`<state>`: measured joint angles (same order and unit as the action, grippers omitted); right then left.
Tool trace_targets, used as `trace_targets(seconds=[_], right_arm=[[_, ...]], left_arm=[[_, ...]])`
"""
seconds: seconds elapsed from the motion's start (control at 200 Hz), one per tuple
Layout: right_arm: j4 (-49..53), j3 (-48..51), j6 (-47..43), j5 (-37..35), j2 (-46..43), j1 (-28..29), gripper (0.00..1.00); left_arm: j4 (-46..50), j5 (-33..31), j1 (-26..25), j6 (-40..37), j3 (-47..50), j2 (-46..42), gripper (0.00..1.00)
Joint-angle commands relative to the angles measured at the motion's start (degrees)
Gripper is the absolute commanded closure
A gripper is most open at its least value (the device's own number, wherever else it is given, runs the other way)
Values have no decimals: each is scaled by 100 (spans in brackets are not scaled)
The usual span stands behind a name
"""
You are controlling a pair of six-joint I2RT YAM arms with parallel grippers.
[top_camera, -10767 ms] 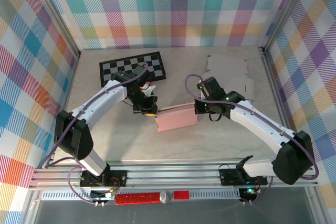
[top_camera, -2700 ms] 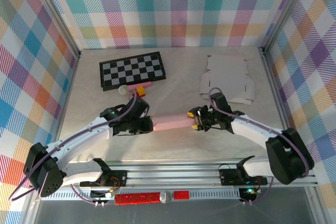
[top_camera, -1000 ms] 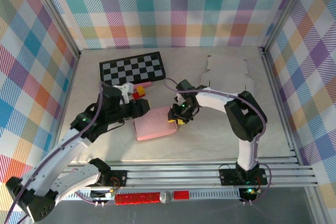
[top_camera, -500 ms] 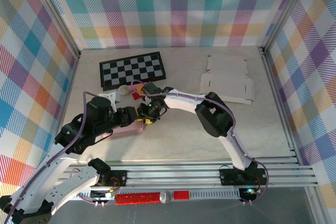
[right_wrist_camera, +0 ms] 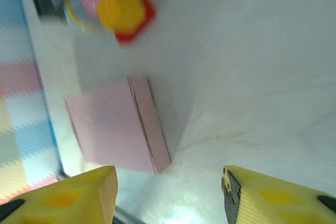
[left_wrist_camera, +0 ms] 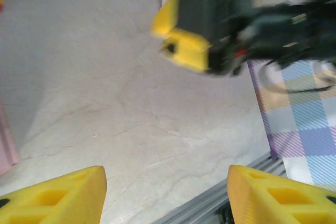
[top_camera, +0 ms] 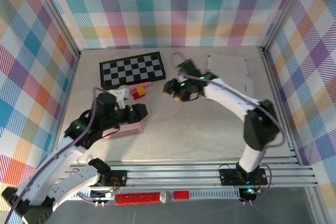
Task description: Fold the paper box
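**Pink box lies free; both pincers spread wide**

Just past the near rail (top_camera: pixel 178 172), the pink paper box (top_camera: pixel 126 128) lies flat on the counter (top_camera: pixel 199 129), left of centre and partly under the left arm's wrist. The left pincer (top_camera: pixel 142 109) hovers over the box's far right corner, fingers wide apart and holding nothing. Open counter stretches from the box's right edge to the right-hand frame. Farther back, the right pincer (top_camera: pixel 172 90) hangs near mid-counter, well apart from the box, its 2 fingers also wide. Left of it, small toy blocks (top_camera: pixel 137 91) sit just beside the near edge of the checkerboard mat (top_camera: pixel 133 70). Flat white cardboard (top_camera: pixel 228 72) rests near the far wall.
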<state>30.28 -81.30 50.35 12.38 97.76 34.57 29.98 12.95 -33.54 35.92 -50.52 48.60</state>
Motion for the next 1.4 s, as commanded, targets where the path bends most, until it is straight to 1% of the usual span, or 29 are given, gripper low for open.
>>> trace_targets(seconds=[0.0, 0.06, 0.145, 0.215, 0.33, 0.43, 0.615, 0.725, 0.785, 0.915, 0.995, 1.12, 1.2, 1.25, 1.32, 1.395], right_arm=[[622, 482, -79, -329, -326, -935, 46], [728, 596, -87, -249, -392, -1590, 46], [841, 549, -135, -149, -222, -2404, 46], [874, 445, -178, -163, 23, -2868, 46], [883, 200, -158, 58, 660, -3435, 46], [1032, -110, -212, 207, 1222, -3596, 46], [1627, -539, -456, 265, 2034, -3462, 46], [1633, -307, -515, 283, 2077, -3212, 47], [1584, -103, -472, 324, 2026, -3037, 47], [1217, 580, -76, 538, 1713, -2613, 47], [985, 948, 282, 723, 1457, -2286, 48], [934, 1369, 809, 722, 984, -1687, 48], [524, 1826, 1298, 924, 548, -1348, 48], [382, 1918, 1426, 1062, 376, -1218, 49], [336, 1854, 1385, 1243, 187, -1146, 48], [746, 1662, 1210, 1082, -148, -1145, 48]], left_arm=[[-1269, 783, 33, 341, -40, 861, 41], [-1748, 953, 9, 466, -160, 1365, 43], [-2072, 995, -68, 582, -371, 1989, 44], [-2400, 957, -149, 735, -467, 2405, 45], [-3019, 866, -317, 1062, -487, 2977, 46], [-3277, 740, -469, 1285, -519, 3354, 47], [-3307, 467, -644, 1616, -577, 3741, 48], [-3079, 241, -654, 1986, -493, 3806, 48], [-3162, 162, -654, 2232, -347, 3780, 48], [-3480, 52, -653, 2739, -15, 3726, 47], [-3566, 55, -652, 2881, 82, 3761, 47], [-3570, -37, -651, 3115, 232, 3813, 47], [-3926, -44, -645, 3412, 467, 3886, 47], [-4008, -61, -645, 3594, 596, 3924, 47], [-4054, -123, -641, 3845, 782, 3938, 47], [-4389, -216, -645, 4078, 1015, 3968, 47]])
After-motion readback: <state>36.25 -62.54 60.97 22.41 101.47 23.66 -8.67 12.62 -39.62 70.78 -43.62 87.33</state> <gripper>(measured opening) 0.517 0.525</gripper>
